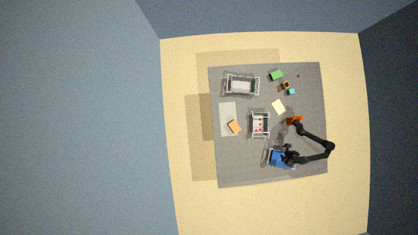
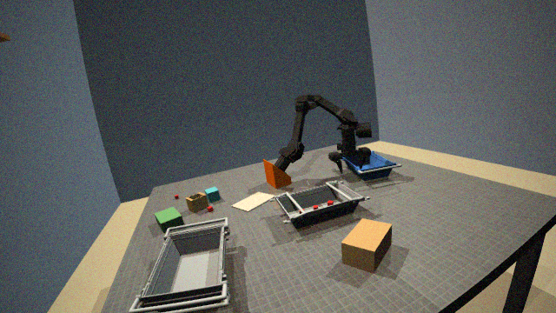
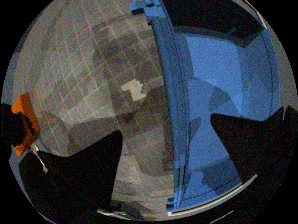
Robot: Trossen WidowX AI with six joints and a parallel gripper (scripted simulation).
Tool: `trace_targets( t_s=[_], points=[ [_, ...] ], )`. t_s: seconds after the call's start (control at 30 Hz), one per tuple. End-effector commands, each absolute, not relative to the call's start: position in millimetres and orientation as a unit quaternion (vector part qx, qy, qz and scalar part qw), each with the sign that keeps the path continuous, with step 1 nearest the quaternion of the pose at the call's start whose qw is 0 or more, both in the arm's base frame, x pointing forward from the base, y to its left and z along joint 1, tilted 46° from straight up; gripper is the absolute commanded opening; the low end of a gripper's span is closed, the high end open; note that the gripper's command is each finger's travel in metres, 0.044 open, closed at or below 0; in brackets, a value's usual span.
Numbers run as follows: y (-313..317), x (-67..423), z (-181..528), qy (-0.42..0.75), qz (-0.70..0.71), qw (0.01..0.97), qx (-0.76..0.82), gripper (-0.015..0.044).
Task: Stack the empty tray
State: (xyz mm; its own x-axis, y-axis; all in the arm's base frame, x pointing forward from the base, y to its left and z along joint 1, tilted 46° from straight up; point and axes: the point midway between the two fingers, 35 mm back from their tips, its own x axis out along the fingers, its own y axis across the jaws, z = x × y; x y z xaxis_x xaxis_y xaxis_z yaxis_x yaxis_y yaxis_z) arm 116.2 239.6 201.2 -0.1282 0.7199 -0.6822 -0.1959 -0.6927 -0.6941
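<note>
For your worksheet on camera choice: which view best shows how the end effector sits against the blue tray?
The wrist view: the blue tray wall runs between the open fingers. From the top, the arm covers it; the exterior view shows it small and far off.

green cube (image 2: 168, 216): near an edge of the surface
cyan cube (image 2: 212, 193): beside the open tan box (image 2: 196, 202)
orange cuboid (image 2: 366, 243): near side
cream flat sheet (image 2: 253, 201): lying flat

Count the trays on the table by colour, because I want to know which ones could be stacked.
Blue tray: 1
Dark tray holding red blocks: 1
Light grey tray: 1
Total: 3
</note>
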Motion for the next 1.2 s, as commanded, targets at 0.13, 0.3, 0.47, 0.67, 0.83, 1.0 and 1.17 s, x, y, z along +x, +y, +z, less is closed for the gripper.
trace_targets(
  t_s=[0.13,0.3,0.47,0.67,0.83,1.0,1.17],
  points=[
    [242.4,115.7,197.2,-0.224,0.715,0.322,-0.578,0.0396],
    [242.4,115.7,197.2,-0.224,0.715,0.322,-0.578,0.0323],
    [242.4,115.7,197.2,-0.224,0.715,0.322,-0.578,0.0249],
    [242.4,115.7,197.2,-0.224,0.715,0.322,-0.578,0.0201],
    [242.4,115.7,197.2,-0.224,0.715,0.322,-0.578,0.0168],
    [242.4,115.7,197.2,-0.224,0.715,0.322,-0.578,0.0135],
    [242.4,115.7,197.2,-0.224,0.715,0.322,-0.578,0.0101]
  ],
)
